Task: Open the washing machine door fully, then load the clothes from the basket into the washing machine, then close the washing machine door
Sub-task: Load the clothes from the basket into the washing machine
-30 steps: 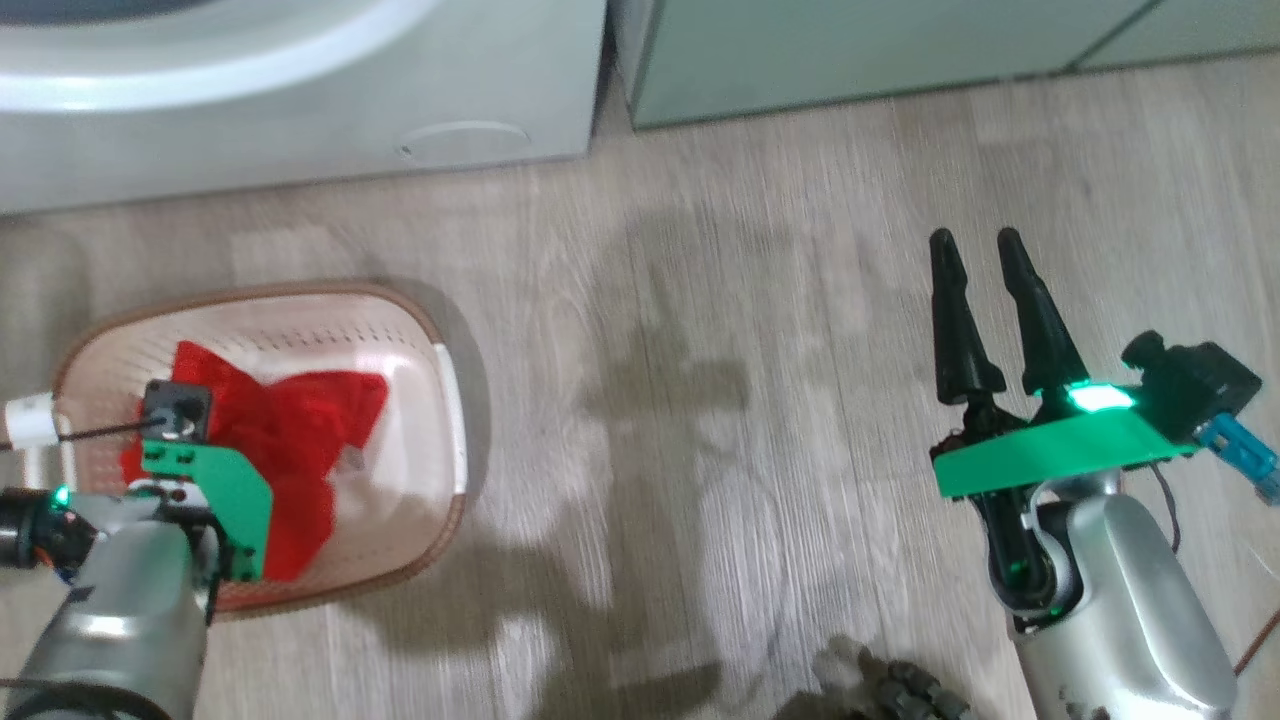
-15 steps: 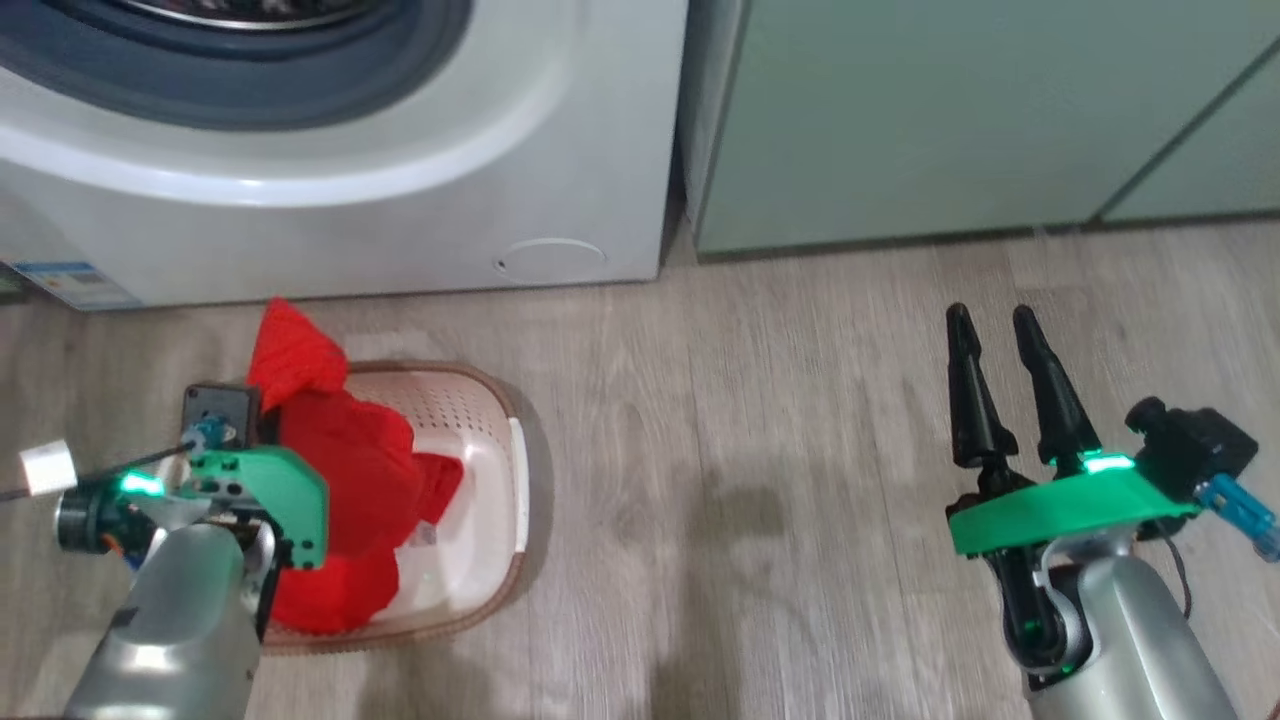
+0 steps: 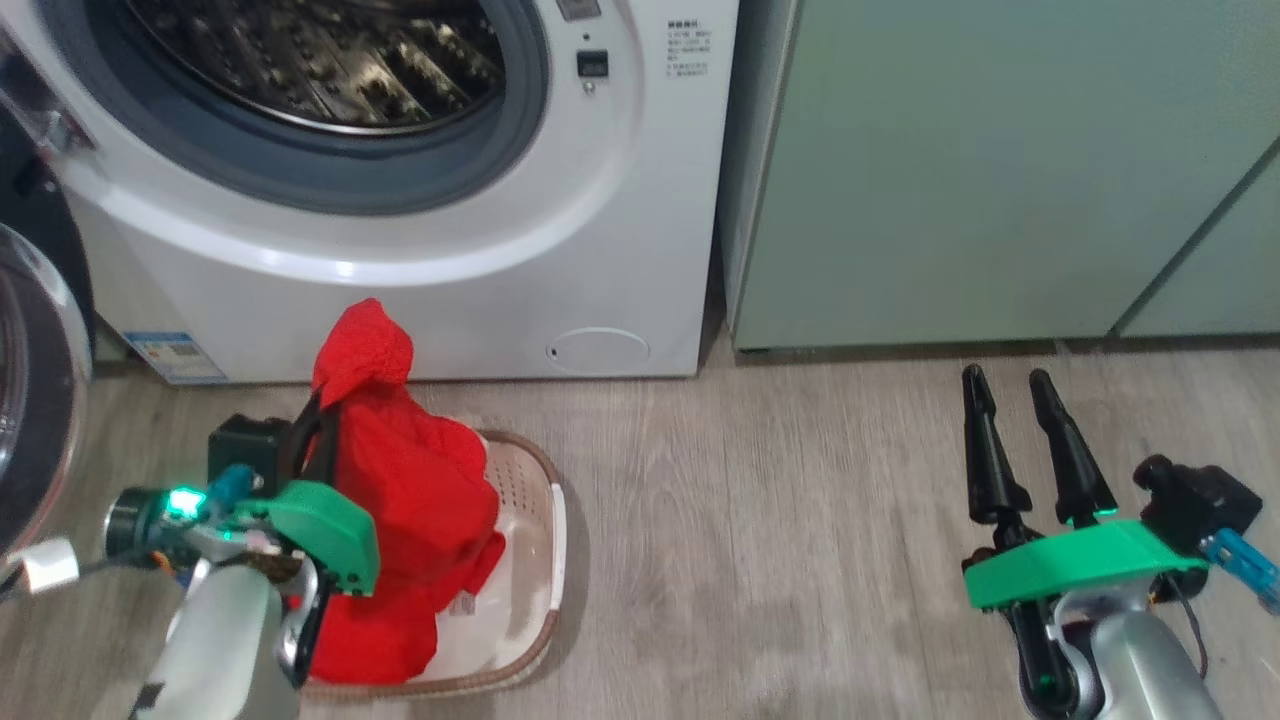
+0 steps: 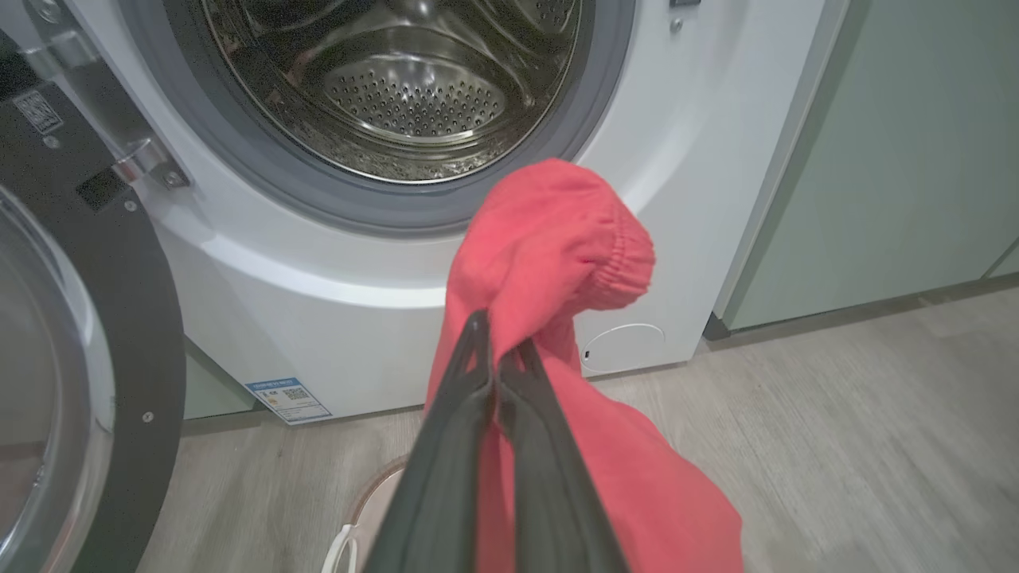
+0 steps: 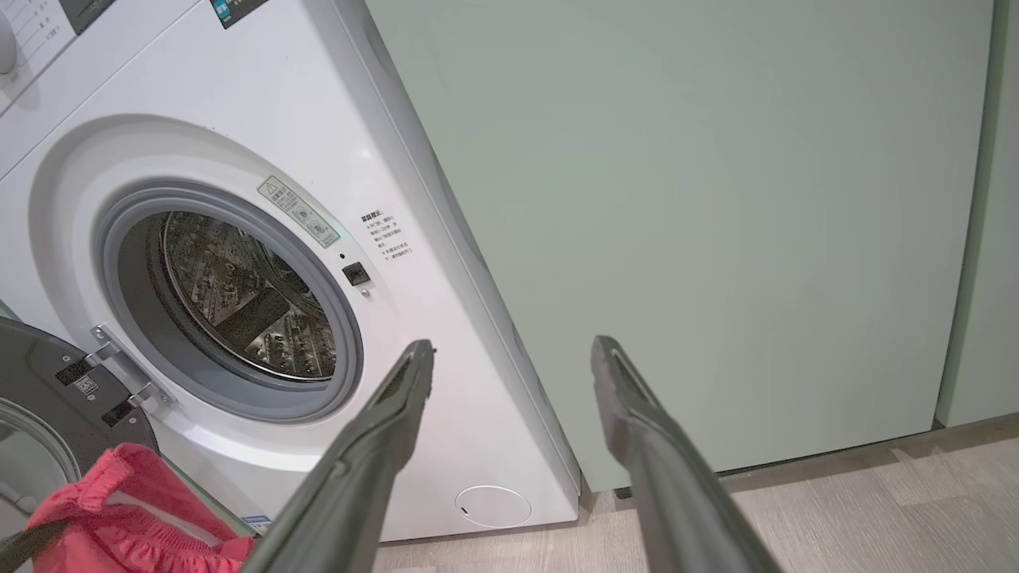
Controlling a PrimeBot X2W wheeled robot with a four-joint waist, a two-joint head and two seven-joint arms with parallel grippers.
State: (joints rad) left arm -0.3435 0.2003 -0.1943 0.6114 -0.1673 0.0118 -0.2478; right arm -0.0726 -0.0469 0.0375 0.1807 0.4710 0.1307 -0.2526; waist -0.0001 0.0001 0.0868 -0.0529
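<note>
Grey wood-look floor (image 3: 760,560) runs up to the white washing machine (image 3: 600,200) and the pale green cabinets (image 3: 950,170) beside it, with the washing machine door (image 4: 135,334) swung open at the left and the steel drum (image 4: 414,95) in plain sight. Just before the machine sits the basket (image 3: 548,560), and above it the left fingers (image 4: 486,374) are pinched together on the red garment (image 3: 410,500) (its elastic hem bunched over their tips), the cloth trailing down into the basket. Well apart at the right, the right fingers (image 3: 988,460) stand spread and hold nothing, pointing toward the cabinets.
</note>
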